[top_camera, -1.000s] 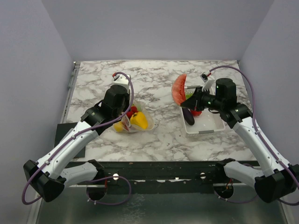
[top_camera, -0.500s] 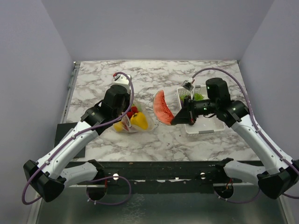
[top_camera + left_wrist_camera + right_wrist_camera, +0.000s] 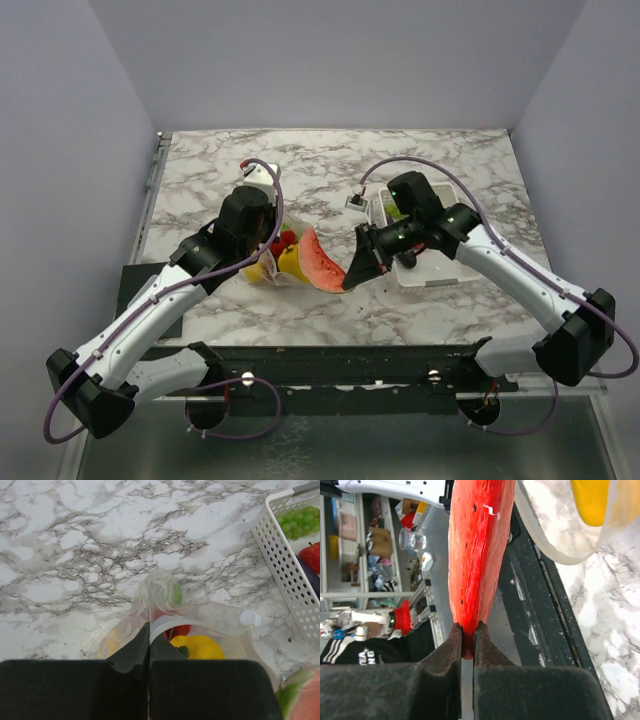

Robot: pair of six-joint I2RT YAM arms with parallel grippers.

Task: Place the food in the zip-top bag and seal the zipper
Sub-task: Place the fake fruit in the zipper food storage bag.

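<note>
My right gripper (image 3: 466, 630) clenched on the watermelon slice (image 3: 477, 555), my left gripper (image 3: 149, 629) pinched tight on the zip-top bag (image 3: 159, 587) rim

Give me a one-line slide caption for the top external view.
Right gripper holds the watermelon slice beside the zip-top bag, whose mouth edge the left gripper pinches.

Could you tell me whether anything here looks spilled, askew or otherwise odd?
Nothing is spilled or damaged. The one thing askew is the watermelon slice, pinched at its thin end by the right gripper and hanging tilted beside the bag, whose rim the left gripper pinches. Grapes lie in the basket.
</note>
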